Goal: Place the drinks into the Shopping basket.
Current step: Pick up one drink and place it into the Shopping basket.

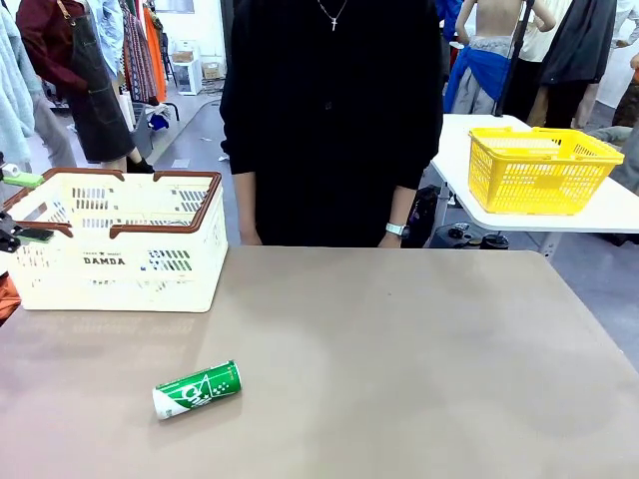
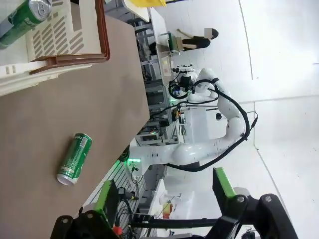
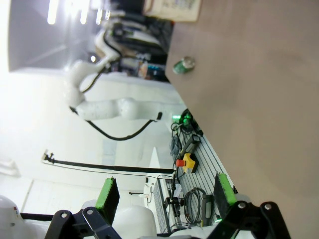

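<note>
On the worktop [image 1: 399, 349], smooth matt grey-brown surface: one green can [image 1: 197, 389], slim cylinder with white markings and silver top, lying on its side near the robot's edge, left of centre, well apart from the basket.

Far left of the worktop: Shopping basket [image 1: 120, 274], cream-white rigid plastic, rectangular, walls pierced with rows of slots, brown rim and two brown handles folded along the rim, "DAMDA" printed on the near wall. Contents as the left wrist view gives them: a second green can [image 2: 25, 17], silver top, lying inside against the slotted wall; the rest of the interior cannot be told.

Side table, white, beyond the right corner: yellow basket [image 1: 539, 170], mesh-sided plastic.

Person in black top standing at the far edge, hands below the edge.

Left gripper [image 2: 167, 199]: black fingers, green pads, jaws wide, holding nothing, off the table's edge.

Right gripper [image 3: 164, 191]: same build, jaws wide, holding nothing.
</note>
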Robot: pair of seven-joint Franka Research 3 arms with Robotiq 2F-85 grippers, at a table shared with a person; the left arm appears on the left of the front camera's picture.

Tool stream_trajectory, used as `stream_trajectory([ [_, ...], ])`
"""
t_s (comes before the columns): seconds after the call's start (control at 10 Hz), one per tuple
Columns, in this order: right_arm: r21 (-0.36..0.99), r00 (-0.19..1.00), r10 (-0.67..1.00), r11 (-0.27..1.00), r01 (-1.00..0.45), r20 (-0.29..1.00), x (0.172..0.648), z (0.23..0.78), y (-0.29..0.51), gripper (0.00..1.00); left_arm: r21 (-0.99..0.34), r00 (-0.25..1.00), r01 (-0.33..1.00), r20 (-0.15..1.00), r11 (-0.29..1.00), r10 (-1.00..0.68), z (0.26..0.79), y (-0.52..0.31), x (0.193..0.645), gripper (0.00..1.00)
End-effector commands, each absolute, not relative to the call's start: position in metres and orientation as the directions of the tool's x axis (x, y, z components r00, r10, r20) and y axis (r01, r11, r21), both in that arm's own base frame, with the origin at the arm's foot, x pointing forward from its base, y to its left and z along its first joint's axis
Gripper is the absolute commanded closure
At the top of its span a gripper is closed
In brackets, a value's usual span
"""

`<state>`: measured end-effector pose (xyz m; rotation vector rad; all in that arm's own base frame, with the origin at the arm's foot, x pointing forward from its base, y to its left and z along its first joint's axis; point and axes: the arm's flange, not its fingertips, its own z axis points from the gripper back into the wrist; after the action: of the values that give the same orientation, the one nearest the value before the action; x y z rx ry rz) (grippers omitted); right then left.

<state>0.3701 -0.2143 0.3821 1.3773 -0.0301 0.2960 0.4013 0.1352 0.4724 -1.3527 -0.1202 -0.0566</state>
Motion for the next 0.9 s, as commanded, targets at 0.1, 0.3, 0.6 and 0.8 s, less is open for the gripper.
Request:
stream_trajectory([
  [0.1,0.962,0.968,0.183,0.178,-0.206,0.173,0.369,0.3853,-0.2106,0.0,-0.971,0.994,0.096,0.107,0.221,0.037,0.4762,0.1362,0.4002,0.0],
  [0.3,0.962,0.968,0.183,0.178,-0.206,0.173,0.369,0.3853,-0.2106,0.0,-0.971,0.994,0.096,0.107,0.221,0.037,0.4762,0.1362,0.4002,0.0],
  [0.6,0.962,0.968,0.183,0.178,-0.206,0.173,0.369,0.3853,-0.2106,0.0,-0.971,0.994,0.096,0.107,0.221,0.037,0.4762,0.1362,0.4002,0.0],
  [0.8,0.962,0.968,0.183,0.178,-0.206,0.173,0.369,0.3853,-0.2106,0.0,-0.97,0.993,0.109,0.118,0.217,0.029,0.4722,0.1354,0.4013,0.0],
])
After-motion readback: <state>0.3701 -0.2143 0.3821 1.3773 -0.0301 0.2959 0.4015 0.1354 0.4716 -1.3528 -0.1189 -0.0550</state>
